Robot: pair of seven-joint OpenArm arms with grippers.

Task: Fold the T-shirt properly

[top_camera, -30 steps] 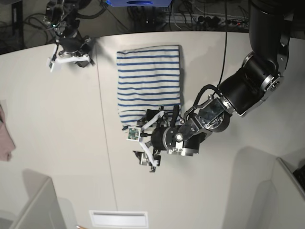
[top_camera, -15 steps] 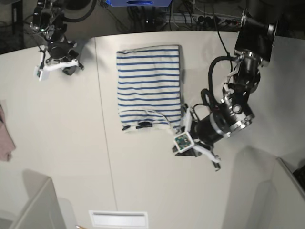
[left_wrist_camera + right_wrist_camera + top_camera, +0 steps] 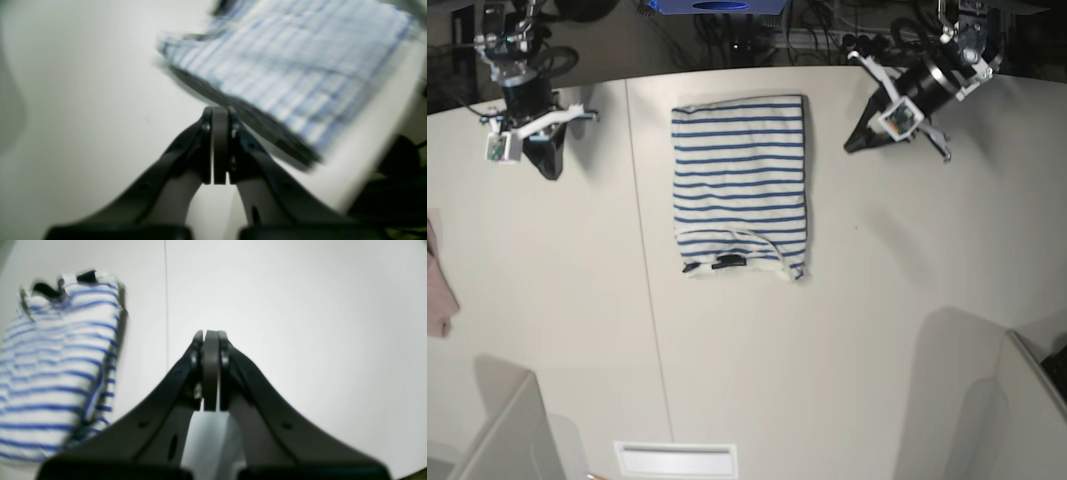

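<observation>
The T-shirt (image 3: 740,185), white with thin blue stripes, lies folded into an upright rectangle on the middle of the table, with a dark neck tag at its near edge. It also shows blurred in the left wrist view (image 3: 287,63) and in the right wrist view (image 3: 56,373). My left gripper (image 3: 854,146) is shut and empty at the back right, apart from the shirt; its closed jaws show in its wrist view (image 3: 219,111). My right gripper (image 3: 551,170) is shut and empty at the back left, over bare table (image 3: 210,335).
A pinkish cloth (image 3: 437,290) hangs at the table's left edge. Grey partitions stand at the front left (image 3: 507,440) and front right (image 3: 1017,400). A white slot (image 3: 675,458) sits at the front edge. Cables lie behind the table.
My left arm has swung from the shirt's near edge up to the back right. My right arm has shifted slightly further left. The shirt lies still.
</observation>
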